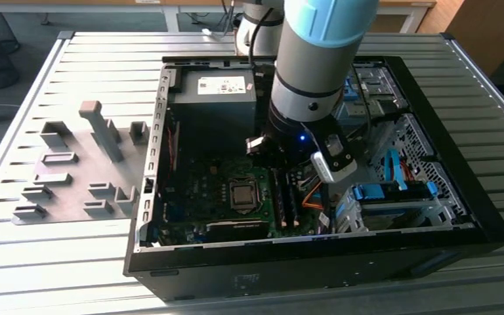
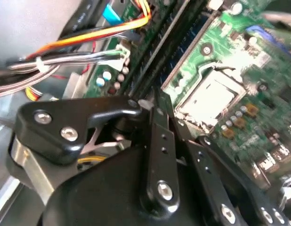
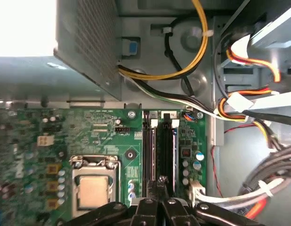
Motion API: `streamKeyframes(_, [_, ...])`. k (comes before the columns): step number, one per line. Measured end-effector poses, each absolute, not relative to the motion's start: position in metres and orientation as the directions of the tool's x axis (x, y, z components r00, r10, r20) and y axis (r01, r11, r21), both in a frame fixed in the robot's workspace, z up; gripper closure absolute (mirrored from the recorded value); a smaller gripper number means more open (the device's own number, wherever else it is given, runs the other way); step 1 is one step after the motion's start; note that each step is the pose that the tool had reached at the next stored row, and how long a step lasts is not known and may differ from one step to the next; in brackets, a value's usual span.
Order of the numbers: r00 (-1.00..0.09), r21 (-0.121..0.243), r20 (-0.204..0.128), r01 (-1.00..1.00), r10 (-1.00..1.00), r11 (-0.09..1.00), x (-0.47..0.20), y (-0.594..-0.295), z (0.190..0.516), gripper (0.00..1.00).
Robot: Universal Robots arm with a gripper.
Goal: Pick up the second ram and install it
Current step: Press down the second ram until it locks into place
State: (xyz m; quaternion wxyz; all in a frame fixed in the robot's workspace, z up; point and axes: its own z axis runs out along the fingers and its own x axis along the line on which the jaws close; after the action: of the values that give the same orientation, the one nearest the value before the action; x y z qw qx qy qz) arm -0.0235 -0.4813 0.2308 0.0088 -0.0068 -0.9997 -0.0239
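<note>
Cable bundles (image 3: 239,108) and the power supply (image 3: 84,42) crowd the memory sockets (image 3: 162,150); the processor socket (image 3: 93,183) side lies open.

Robot arm (image 1: 317,65) reaching into the open computer case (image 1: 322,164) on a slatted bench (image 1: 24,249); grey tray (image 1: 81,170) beside it.

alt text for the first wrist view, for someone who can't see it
The gripper reaches down over the black memory slots of a green motherboard inside an open computer case. A silver processor sits beside the slots, with bundled cables on their other side.
</note>
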Motion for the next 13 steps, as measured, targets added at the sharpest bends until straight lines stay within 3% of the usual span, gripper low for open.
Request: streamKeyframes(13, [-1.000,0.048,0.018,0.014,0.013,0.999,-0.0250,-0.4814,0.2405,0.89])
